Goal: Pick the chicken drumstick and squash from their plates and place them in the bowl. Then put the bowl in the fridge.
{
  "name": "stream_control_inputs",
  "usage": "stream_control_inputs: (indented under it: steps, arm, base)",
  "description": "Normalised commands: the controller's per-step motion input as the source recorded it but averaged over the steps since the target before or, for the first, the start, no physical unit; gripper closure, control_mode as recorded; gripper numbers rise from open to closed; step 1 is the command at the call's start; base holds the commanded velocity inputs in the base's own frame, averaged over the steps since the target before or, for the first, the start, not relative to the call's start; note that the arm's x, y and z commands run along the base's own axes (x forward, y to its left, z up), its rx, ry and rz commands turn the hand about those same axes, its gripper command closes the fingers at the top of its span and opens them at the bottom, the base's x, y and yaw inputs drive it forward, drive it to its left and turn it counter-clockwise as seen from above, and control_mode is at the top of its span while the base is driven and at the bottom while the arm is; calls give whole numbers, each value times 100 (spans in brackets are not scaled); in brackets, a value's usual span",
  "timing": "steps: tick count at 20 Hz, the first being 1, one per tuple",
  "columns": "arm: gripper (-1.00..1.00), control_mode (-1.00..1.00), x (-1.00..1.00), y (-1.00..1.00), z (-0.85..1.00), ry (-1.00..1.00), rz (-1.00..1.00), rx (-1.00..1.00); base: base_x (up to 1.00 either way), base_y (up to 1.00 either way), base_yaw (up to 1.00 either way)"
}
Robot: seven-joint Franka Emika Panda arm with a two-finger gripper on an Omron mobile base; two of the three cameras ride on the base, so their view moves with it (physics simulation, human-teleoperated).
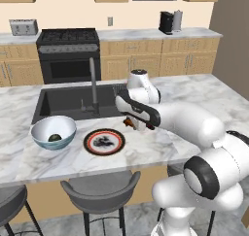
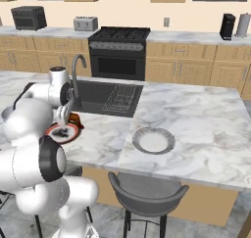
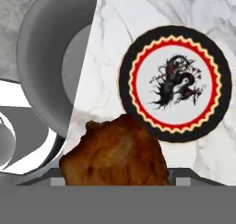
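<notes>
My gripper (image 1: 132, 123), jaws wide, holds the glossy brown chicken drumstick (image 3: 115, 151) above the marble counter (image 1: 160, 145), just beside the red-rimmed dragon-patterned plate (image 3: 175, 83); the dark green squash (image 1: 54, 137) lies in the pale blue-grey bowl (image 1: 44, 125).

- The arm (image 1: 194, 123) is built of rounded, glossy white shells
- Dark grey to black rings are seen at the joints
- A black band is set along the forearm
- A bulky white base (image 2: 63, 198) is seen below
</notes>
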Motion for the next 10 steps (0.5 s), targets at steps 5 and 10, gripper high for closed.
stream_control_inputs:
  steps: [5, 10]
  arm:
    - [100, -100, 0, 80, 22, -2, 8, 0]
    - [100, -100, 5, 81, 21, -2, 7, 0]
  base:
    - [0, 0, 0]
    - [0, 0, 0]
